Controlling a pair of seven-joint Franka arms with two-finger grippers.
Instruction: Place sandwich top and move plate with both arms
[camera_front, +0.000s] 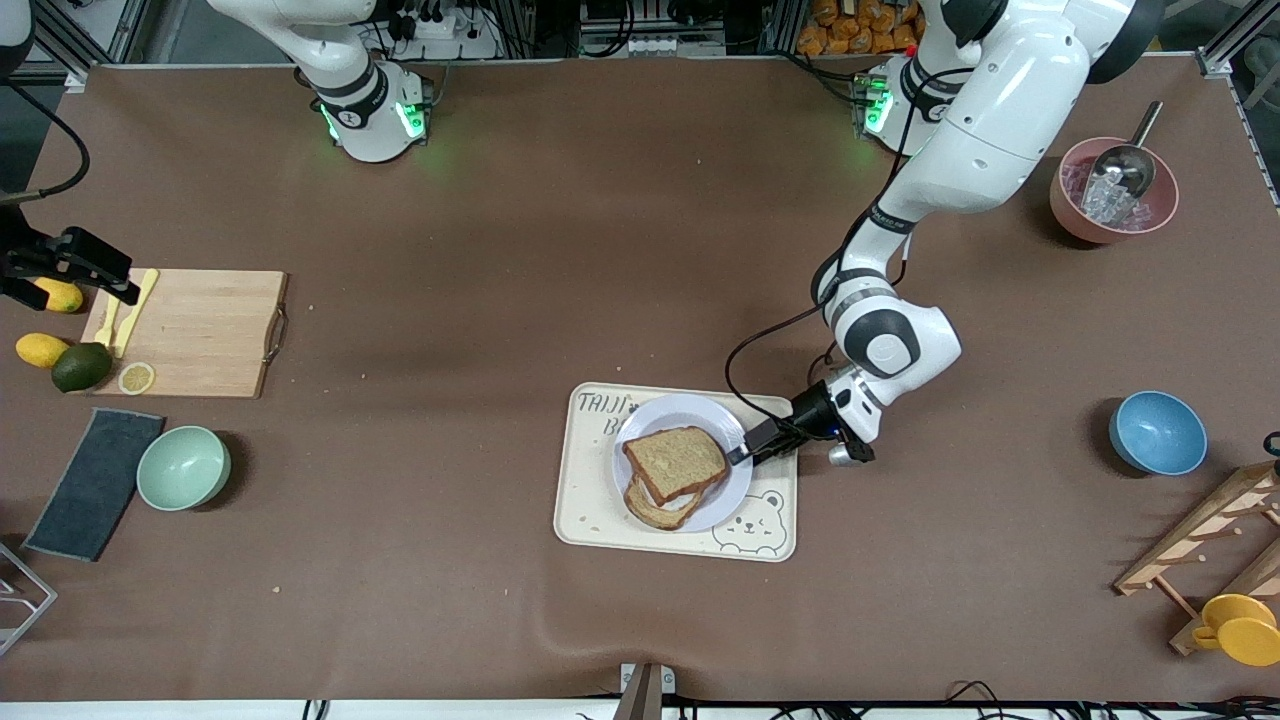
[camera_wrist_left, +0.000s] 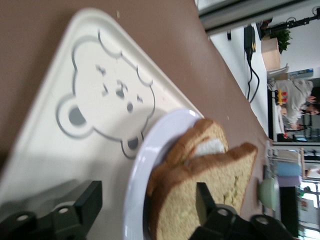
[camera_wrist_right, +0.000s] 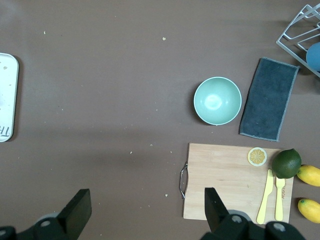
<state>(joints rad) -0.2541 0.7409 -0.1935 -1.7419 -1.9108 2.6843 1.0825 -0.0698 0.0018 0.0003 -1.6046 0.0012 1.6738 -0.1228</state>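
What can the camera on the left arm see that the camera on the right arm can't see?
Only the left wrist view shows the sandwich top lying on the lower slice on the plate, the bear picture on the tray, and the left hand, open at the plate's rim.

Only the right wrist view shows the dark cloth, the cutting board with a lemon slice, a lime, and the right hand, open, waiting above the table.

Both show the tray and the brown table.
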